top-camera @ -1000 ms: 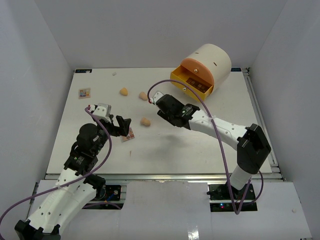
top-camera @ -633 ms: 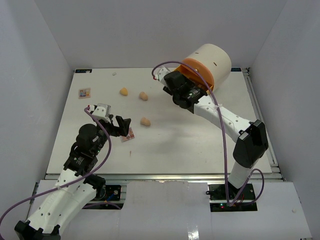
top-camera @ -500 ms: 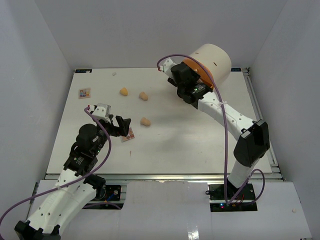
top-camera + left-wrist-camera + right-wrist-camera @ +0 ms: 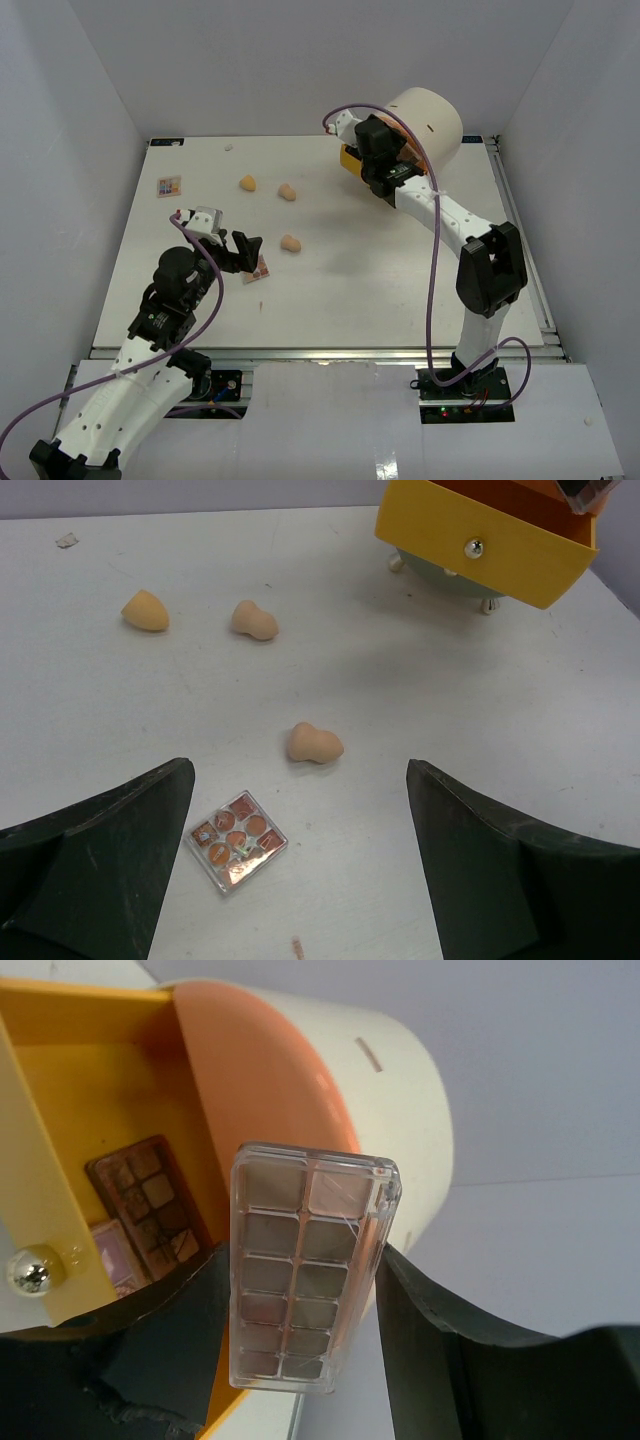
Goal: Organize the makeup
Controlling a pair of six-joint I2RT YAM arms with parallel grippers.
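My right gripper (image 4: 375,152) (image 4: 305,1305) is shut on a clear rectangular eyeshadow palette (image 4: 310,1265) and holds it above the open yellow drawer (image 4: 95,1070) (image 4: 350,158). A brown palette (image 4: 150,1205) and a pink one (image 4: 118,1255) lie inside the drawer. My left gripper (image 4: 245,255) (image 4: 300,880) is open and empty high over the table, with a small square orange palette (image 4: 260,270) (image 4: 236,840) lying well below. Three peach sponges (image 4: 247,183) (image 4: 287,191) (image 4: 291,242) lie on the table and also show in the left wrist view (image 4: 146,610) (image 4: 254,621) (image 4: 315,744). Another small palette (image 4: 169,186) lies far left.
The big cream cylinder (image 4: 428,118) (image 4: 400,1090) with an orange front stands at the back right, its drawer pulled out toward the table's middle (image 4: 485,540). A small white scrap (image 4: 229,147) lies at the back edge. White walls enclose the table.
My right arm has swung from the middle of the table back and right to the drawer, carrying the clear palette. The left arm and the table items have not moved.
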